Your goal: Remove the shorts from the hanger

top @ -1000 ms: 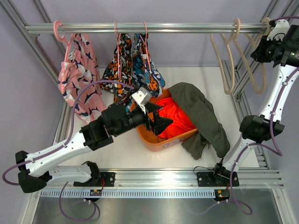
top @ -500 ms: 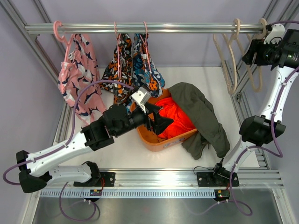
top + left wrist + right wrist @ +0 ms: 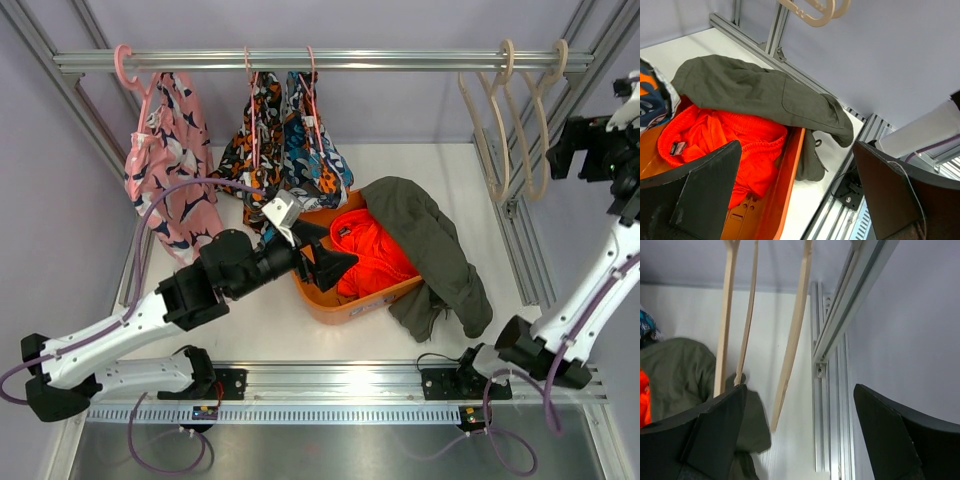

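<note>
1. Left tool [image 3: 325,258] is wide open and holds nothing; right tool [image 3: 799,435] too.
2. Printed shorts [image 3: 285,140] hang just beyond the left tool.
3. Grab the low cloth, then pull down slowly.

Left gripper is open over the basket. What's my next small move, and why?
Probably raise the left gripper toward the blue and orange printed cloth shorts hanging just beyond it. Its jaws stand open and empty over the orange plastic basket, which holds the bright orange-red shorts, and that printed pair looks nearest of those on hangers.
</note>
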You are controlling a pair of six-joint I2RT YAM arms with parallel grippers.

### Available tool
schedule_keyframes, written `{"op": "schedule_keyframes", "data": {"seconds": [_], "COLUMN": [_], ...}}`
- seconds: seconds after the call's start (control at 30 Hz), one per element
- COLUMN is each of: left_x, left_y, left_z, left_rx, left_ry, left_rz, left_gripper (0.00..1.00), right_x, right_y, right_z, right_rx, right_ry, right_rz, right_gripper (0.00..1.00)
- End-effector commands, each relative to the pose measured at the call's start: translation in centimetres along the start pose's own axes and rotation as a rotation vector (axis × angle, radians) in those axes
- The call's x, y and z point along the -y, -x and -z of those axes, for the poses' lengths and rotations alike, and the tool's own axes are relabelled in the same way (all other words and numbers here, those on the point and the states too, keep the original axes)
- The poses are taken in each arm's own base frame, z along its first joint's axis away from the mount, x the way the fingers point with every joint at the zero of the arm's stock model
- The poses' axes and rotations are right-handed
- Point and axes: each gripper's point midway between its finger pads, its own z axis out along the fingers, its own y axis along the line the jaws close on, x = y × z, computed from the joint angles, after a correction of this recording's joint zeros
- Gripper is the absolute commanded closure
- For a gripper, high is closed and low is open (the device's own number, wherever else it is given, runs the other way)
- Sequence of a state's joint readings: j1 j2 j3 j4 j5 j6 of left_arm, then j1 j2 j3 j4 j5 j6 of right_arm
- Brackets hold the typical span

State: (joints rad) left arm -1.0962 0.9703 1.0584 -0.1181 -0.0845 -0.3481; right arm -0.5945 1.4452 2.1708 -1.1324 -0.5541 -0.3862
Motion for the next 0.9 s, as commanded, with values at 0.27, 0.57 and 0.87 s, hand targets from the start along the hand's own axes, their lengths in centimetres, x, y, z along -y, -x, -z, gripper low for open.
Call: {"op": "schedule_keyframes", "data": {"seconds": [0.27, 0.57, 0.87], "left_x": [-1.1, -1.2, -1.9], "left_y": [1.5, 1.1, 0.6], "left_z": [1.9, 2.1, 2.8], "left_rx": [0.057, 0.052, 0.07], "left_ry": [0.05, 0.051, 0.083], "left_rz": [-0.06, -0.039, 0.014], "left_gripper": [0.01, 0.01, 0.01], "right_x": [-14.9, -21.2, -20.9], "right_y": [-6.4, -14.5, -22.0], "right_z": [9.8, 5.7, -2.3], "right_rx": [0.131, -0.294, -0.541], "right_ry": [0.559, 0.824, 0.38], "right_rz": [0.655, 0.519, 0.404], "right_gripper": [0.05, 0.15, 0.08]}}
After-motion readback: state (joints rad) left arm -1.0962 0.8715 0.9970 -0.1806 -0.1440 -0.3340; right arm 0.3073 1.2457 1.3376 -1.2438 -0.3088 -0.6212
